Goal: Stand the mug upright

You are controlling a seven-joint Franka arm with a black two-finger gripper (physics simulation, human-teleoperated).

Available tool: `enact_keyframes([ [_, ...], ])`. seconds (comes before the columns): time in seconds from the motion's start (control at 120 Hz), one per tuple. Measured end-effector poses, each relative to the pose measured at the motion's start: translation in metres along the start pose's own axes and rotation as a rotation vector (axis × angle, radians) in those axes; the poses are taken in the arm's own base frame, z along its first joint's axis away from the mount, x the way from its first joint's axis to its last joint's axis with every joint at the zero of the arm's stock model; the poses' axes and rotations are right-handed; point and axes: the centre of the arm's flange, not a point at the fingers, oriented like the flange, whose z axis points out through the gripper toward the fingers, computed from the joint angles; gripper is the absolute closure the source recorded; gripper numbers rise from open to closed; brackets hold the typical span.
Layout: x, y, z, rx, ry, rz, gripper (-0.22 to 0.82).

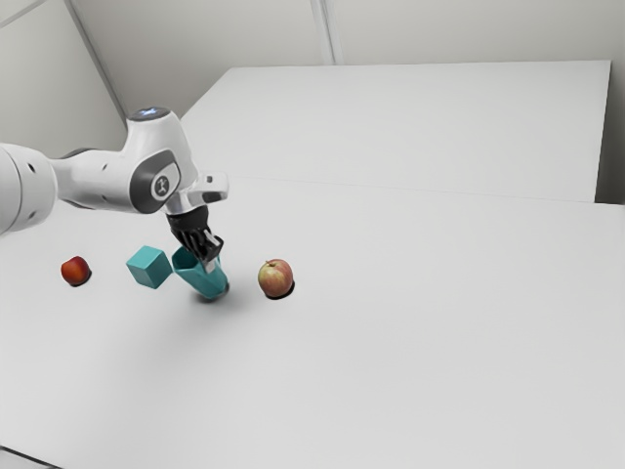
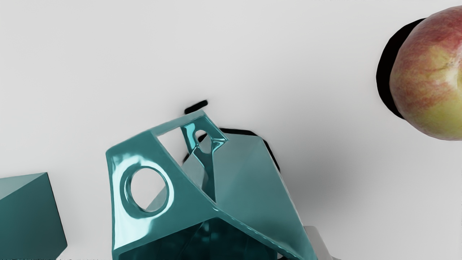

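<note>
the fingers (image 1: 213,256) grip the mug (image 1: 202,279), tilted well inside the edges of the surface (image 1: 439,342). hold firmly; rotate slowly until the base seats flat, keeping clear of the cube (image 1: 149,267). release only once it stands stable.

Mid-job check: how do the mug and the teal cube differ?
The mug is hollow and open-mouthed; the cube shows flat, closed faces. The mug has a pierced handle, the cube none. The mug looks longer than the cube. Both are teal.
</note>
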Motion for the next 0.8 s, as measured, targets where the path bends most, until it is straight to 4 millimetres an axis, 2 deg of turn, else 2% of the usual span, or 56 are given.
enact_keyframes([
  [0.083,0.0,0.0,0.001,0.0,-0.001,-0.02,0.75],
  [0.275,0.001,0.001,0.002,-0.002,-0.001,-0.057,0.56],
  [0.4,0.002,0.007,-0.011,0.011,0.018,-0.066,0.45],
  [0.483,0.003,0.014,-0.027,0.029,0.041,-0.067,0.39],
  [0.6,0.0,0.02,-0.062,0.062,0.076,-0.076,0.28],
  [0.742,0.013,0.023,-0.139,0.08,0.124,-0.093,0.14],
  [0.8,0.015,0.027,-0.164,0.083,0.133,-0.097,0.11],
])
